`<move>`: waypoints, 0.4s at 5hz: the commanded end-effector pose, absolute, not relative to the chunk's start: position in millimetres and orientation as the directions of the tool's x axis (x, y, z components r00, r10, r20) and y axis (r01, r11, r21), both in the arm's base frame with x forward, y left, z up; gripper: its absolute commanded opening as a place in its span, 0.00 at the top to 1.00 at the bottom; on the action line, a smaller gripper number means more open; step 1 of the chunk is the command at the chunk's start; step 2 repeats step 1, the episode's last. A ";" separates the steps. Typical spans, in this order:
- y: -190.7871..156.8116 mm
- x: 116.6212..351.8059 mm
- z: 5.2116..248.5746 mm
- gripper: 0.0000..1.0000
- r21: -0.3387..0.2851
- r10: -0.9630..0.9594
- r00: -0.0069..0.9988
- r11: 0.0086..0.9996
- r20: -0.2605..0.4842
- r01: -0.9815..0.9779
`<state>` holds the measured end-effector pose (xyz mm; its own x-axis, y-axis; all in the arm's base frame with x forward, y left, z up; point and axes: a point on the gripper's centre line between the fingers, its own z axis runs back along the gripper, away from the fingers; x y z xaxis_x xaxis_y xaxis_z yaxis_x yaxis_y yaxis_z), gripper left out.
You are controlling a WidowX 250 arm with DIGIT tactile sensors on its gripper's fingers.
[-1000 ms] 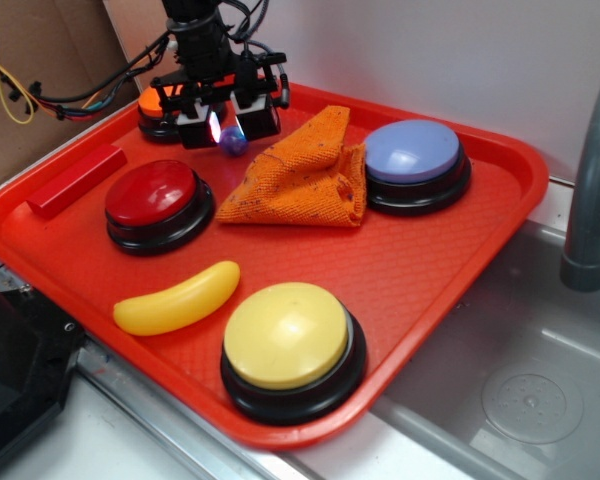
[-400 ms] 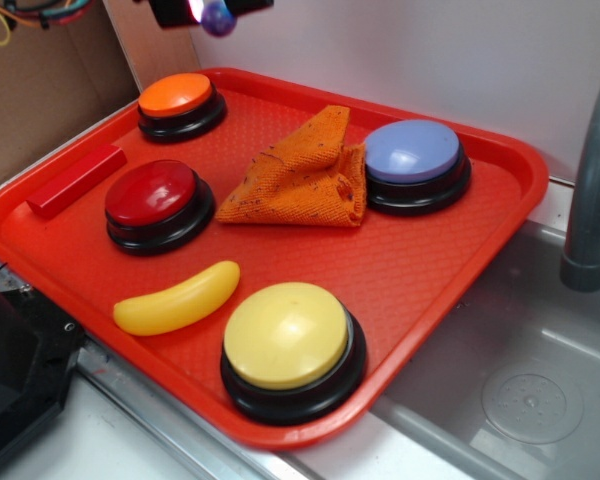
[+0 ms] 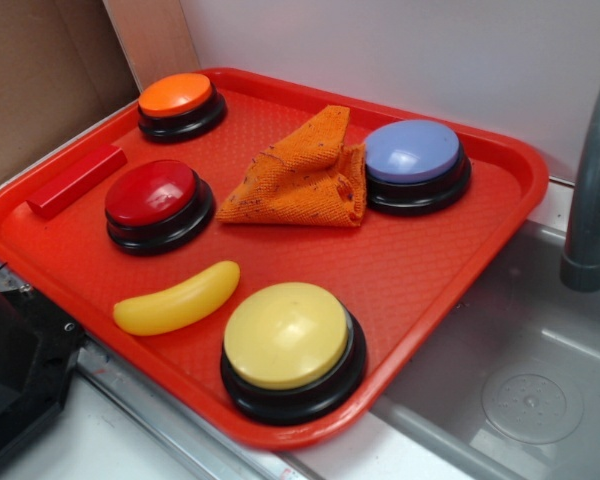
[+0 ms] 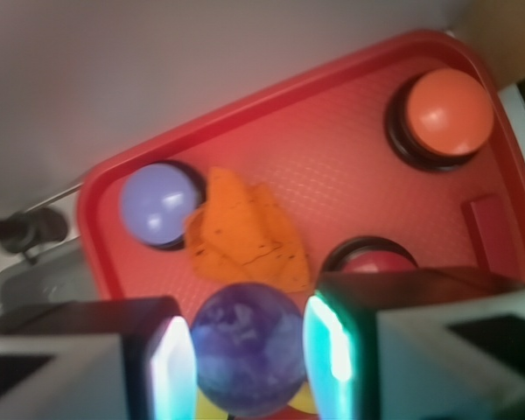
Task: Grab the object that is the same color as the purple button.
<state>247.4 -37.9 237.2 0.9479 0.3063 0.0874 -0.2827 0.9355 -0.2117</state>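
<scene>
In the wrist view my gripper (image 4: 249, 350) is shut on the dark purple glossy ball (image 4: 248, 348), held between the two lit pads high above the tray. The pale purple-blue domed button (image 3: 413, 152) sits on its black base at the back right of the red tray (image 3: 435, 270); it also shows in the wrist view (image 4: 159, 202). In the exterior view neither the gripper nor the ball is in view.
On the tray lie an orange cloth (image 3: 305, 175), an orange button (image 3: 178, 98), a red button (image 3: 152, 195), a yellow button (image 3: 288, 337), a yellow banana (image 3: 176, 298) and a red block (image 3: 76, 179). A grey sink (image 3: 520, 380) and tap (image 3: 592, 190) are at right.
The gripper rose from the tray near the orange button with the purple ball in it and has left the top of the exterior view.
</scene>
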 end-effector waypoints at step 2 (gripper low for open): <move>-32.0 240.2 246.0 1.00 -0.222 0.255 0.958 0.949 0.130 -0.223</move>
